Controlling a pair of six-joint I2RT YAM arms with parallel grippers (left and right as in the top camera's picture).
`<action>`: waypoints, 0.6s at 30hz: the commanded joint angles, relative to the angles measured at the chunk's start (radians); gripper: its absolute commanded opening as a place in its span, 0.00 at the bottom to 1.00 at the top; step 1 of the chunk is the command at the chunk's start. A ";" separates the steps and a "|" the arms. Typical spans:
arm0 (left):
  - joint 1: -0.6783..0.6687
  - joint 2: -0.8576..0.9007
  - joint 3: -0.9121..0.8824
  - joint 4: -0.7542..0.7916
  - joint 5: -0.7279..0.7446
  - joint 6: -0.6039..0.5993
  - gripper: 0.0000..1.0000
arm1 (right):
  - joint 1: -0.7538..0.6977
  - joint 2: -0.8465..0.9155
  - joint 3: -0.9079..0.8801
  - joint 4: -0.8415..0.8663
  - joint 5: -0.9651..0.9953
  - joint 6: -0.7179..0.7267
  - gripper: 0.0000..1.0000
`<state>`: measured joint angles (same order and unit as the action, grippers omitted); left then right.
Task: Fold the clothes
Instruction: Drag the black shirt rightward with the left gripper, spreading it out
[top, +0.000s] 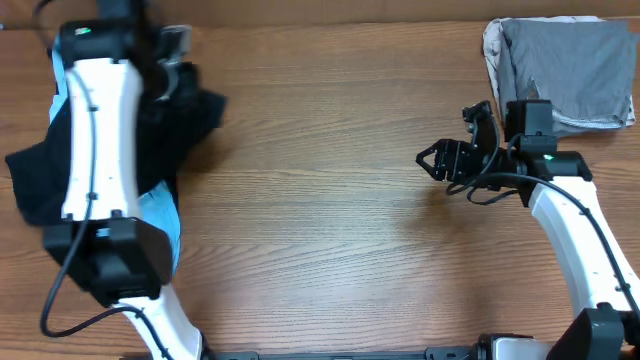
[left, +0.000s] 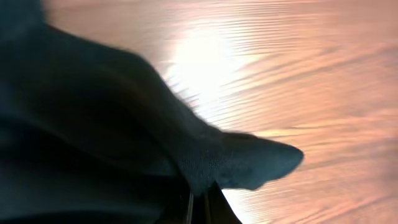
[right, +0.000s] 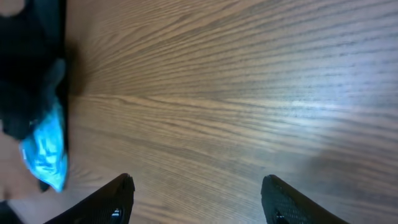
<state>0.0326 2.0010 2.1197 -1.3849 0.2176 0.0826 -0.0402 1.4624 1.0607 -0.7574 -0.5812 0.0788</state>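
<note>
A black garment (top: 180, 125) lies bunched at the table's left, over a light blue garment (top: 160, 215). My left gripper (top: 172, 75) is at the garment's far edge and is shut on the black cloth (left: 124, 124), which covers part of the left wrist view; only the finger bases (left: 199, 208) show. My right gripper (top: 432, 160) is open and empty above bare wood right of centre; its fingertips (right: 196, 199) frame the tabletop. The black and blue garments also show at the left edge of the right wrist view (right: 37, 124).
A folded grey garment (top: 570, 70) lies on a lighter cloth (top: 492, 45) at the back right corner. The wooden tabletop (top: 320, 200) stretches between the two arms. The left arm's white links (top: 95, 140) lie over the garments.
</note>
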 joint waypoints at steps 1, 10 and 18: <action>-0.135 -0.007 0.032 0.021 0.045 0.022 0.04 | -0.032 -0.064 0.051 -0.024 -0.057 0.003 0.69; -0.337 -0.007 0.119 0.139 0.044 -0.051 0.04 | -0.084 -0.172 0.055 -0.097 -0.049 0.000 0.73; -0.392 -0.007 0.247 0.244 0.220 -0.071 0.04 | -0.085 -0.173 0.055 -0.108 -0.049 0.003 0.74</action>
<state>-0.3328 2.0014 2.3219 -1.1683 0.3237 0.0299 -0.1200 1.2999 1.0851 -0.8665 -0.6216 0.0803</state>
